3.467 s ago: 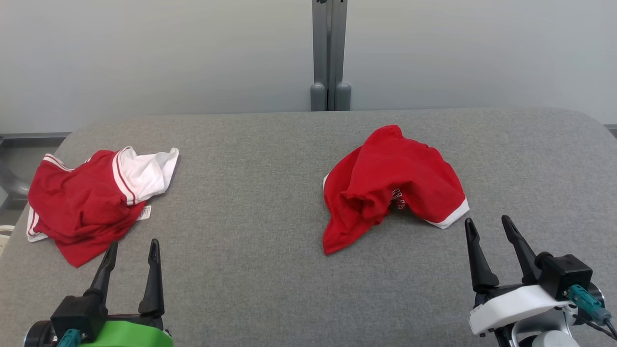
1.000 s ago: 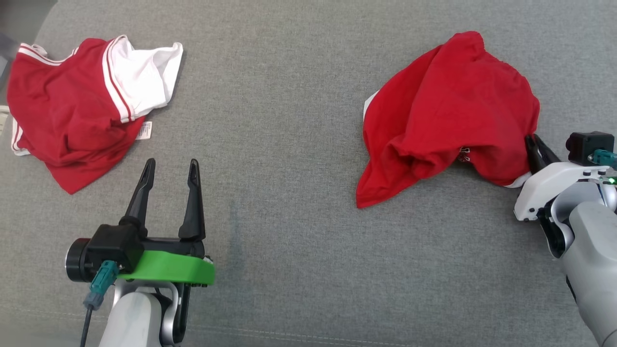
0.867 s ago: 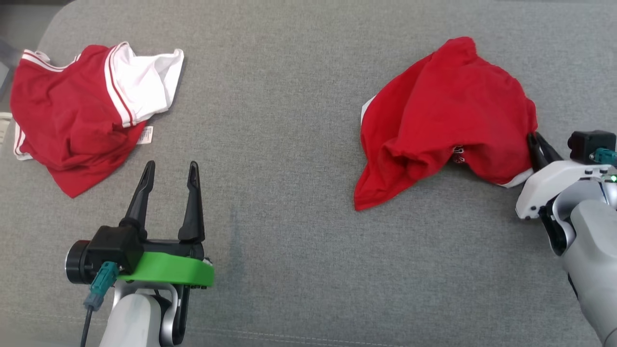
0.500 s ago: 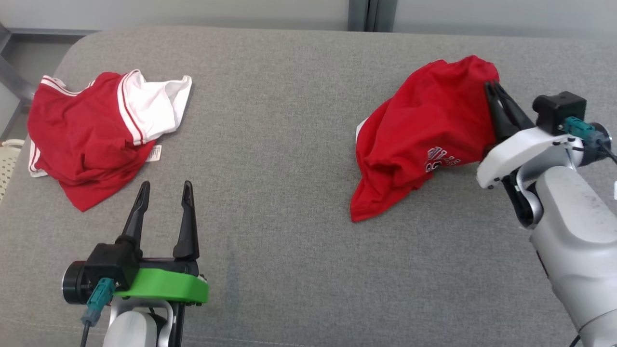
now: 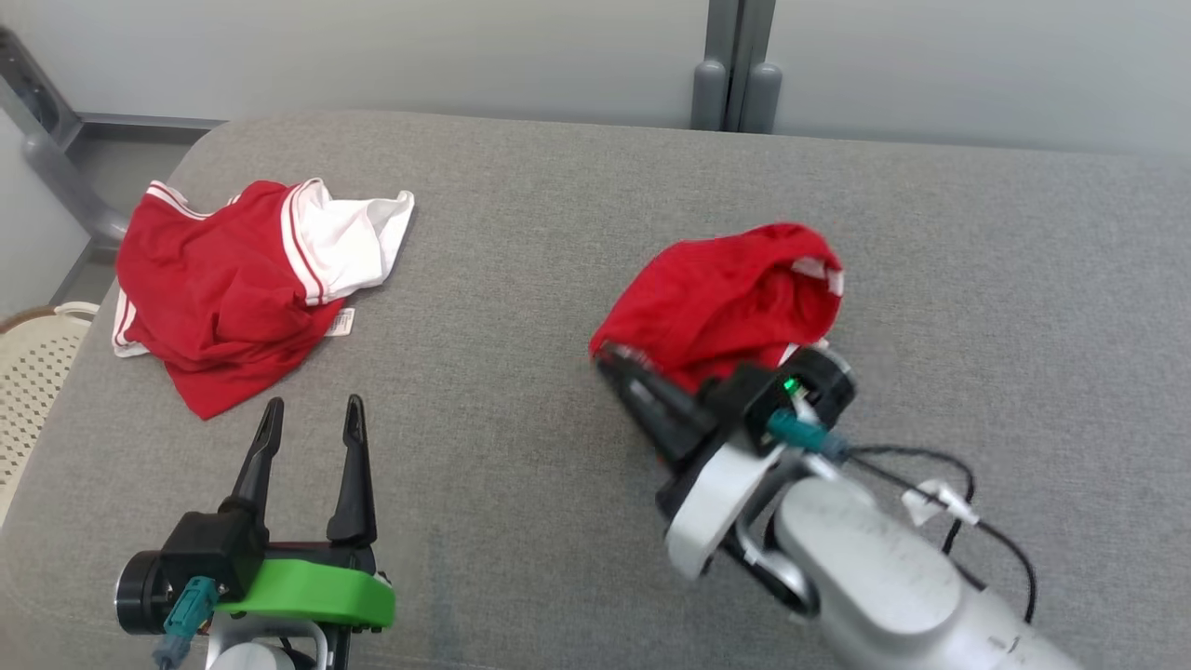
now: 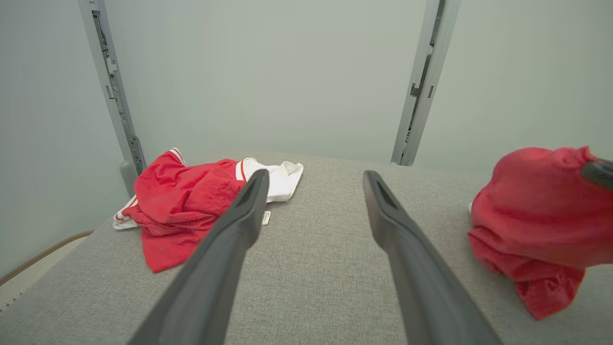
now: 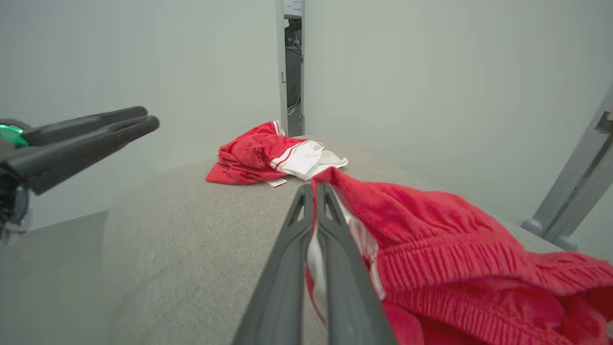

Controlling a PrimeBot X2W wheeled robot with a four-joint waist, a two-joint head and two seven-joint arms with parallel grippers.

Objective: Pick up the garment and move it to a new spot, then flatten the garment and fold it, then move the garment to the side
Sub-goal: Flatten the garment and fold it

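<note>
Two garments are on the grey fabric-covered table (image 5: 521, 279). The crumpled red garment (image 5: 726, 298) is bunched near the table's middle, and the right gripper (image 7: 313, 188) pinches its white-trimmed edge with dark fingers pressed together on the cloth. A red-and-white garment (image 5: 223, 298) is heaped at the table's far-left corner. The left gripper (image 5: 313, 405), fingers spread and empty, hovers over the table's near-left part. Bare cloth covers the table's far-right part. A cream perforated basket (image 5: 33, 372) sits off the table's left edge, and a grey upright post (image 5: 740, 65) stands behind its far edge.
</note>
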